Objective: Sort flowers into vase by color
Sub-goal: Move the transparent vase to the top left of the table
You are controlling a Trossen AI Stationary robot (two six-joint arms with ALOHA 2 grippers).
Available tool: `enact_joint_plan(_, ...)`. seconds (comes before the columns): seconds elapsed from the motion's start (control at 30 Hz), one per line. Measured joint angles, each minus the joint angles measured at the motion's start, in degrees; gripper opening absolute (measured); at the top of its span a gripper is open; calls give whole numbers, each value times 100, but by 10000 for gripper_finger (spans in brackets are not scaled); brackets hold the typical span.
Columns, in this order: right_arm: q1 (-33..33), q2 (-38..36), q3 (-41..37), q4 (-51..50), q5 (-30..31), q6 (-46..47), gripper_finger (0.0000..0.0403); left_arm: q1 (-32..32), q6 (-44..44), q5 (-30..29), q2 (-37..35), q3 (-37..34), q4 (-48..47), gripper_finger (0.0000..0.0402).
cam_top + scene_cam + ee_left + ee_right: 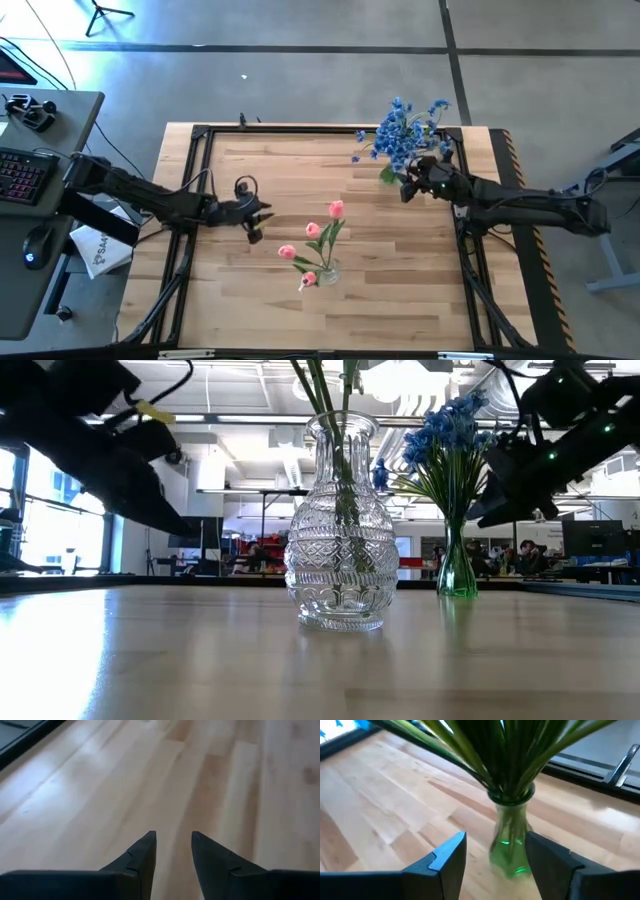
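Pale wooden plank table carries a clear cut-glass vase of pink tulips and a green glass vase of blue blossom sprays. Right gripper, fingers apart, faces the green vase; left gripper, fingers apart, hangs over bare wood.

- The left arm was stretched inward from the left edge, with the left gripper held apart.
- The right arm was extended from the right, with the right gripper spread open.

Pink tulips buds cut off above clear vase.
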Motion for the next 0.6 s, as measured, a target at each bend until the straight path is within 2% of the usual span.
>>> enact_joint_plan(0.2, 1132, 159, 4, 335, 489, 775, 178, -958, -375, -77, 25, 168, 341, 78)
enact_joint_plan(0.27, 1659, 356, 7, 605, 797, 1052, 172, -1316, -428, -108, 29, 173, 761, 68)
enact_joint_plan(0.47, 3246, 1450, 7, 1720, 2106, 1611, 153, -2327, -17, -473, 381, 155, 2242, 51)
enact_joint_plan(0.6, 4084, 2314, 7, 2673, 2461, 1915, 144, -2601, 118, -523, 944, 155, 3106, 49)
